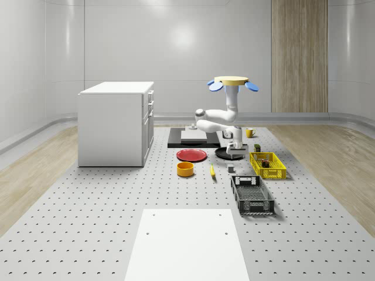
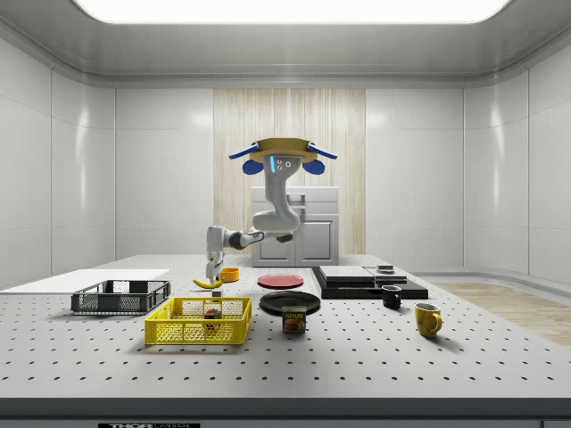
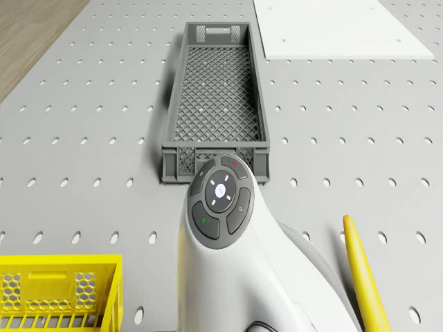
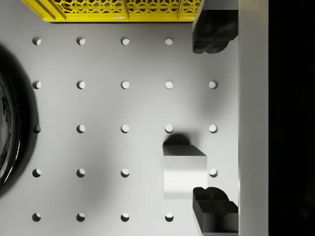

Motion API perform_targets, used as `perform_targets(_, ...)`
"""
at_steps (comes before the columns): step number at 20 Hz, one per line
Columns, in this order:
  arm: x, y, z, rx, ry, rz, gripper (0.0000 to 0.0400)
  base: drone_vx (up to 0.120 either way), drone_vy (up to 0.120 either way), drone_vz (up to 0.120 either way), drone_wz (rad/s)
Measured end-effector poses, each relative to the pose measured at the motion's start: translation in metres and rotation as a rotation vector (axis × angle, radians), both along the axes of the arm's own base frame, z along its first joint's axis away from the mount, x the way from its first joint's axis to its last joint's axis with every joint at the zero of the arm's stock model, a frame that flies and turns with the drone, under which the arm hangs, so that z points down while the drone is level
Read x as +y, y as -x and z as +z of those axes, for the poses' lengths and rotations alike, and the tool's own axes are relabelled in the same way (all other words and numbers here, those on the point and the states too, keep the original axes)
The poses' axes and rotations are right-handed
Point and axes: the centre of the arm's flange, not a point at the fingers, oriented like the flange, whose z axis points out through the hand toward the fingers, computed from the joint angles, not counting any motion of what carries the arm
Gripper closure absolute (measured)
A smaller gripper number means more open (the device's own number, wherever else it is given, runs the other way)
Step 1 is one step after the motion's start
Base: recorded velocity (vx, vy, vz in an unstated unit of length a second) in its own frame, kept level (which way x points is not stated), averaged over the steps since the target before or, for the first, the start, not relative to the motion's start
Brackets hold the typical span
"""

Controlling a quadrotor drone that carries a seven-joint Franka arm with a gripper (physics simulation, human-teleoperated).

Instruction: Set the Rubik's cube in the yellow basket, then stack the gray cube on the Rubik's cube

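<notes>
1. The small multicoloured Rubik's cube (image 2: 212,313) is hard to make out: it sits inside the yellow mesh basket (image 2: 198,322), seen through the wall in the side view, and as a dark speck within the basket (image 1: 268,165) in the whole-scene view.
2. The small plain gray cube (image 4: 184,170) stands on the perforated gray desk (image 4: 98,147), apart from the basket, whose edge (image 4: 113,11) is cut off in the wrist view. In the whole-scene view the gray cube (image 1: 231,168) is a tiny block just below the gripper (image 1: 235,151).
3. The wrist view shows two dark fingertips (image 4: 212,30), set wide apart with nothing between them. One fingertip overlaps the gray cube's corner in the picture; whether it touches I cannot tell. The gripper (image 4: 212,123) hangs above the desk beside the gray cube, so the jaws are wide and hold nothing.
4. A curved black plate (image 4: 7,128) is cut off at the wrist view's edge.
5. The drone view shows the arm's white link, a long dark gray mesh crate (image 3: 216,104), a yellow banana (image 3: 365,273) cut off at the edge, and a corner of the basket (image 3: 59,294).
6. The drone (image 1: 231,83) with its yellow disc and blue rotors hovers above the desk, over the black plate (image 1: 225,153), and the arm bends down toward the desk.
</notes>
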Motion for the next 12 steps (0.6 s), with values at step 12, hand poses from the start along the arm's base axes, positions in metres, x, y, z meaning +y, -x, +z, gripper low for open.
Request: perform_targets(12,0.0000,0.0000,0.0000,0.000,0.000,0.000,0.0000,0.000,-0.093,-0.057,0.000)
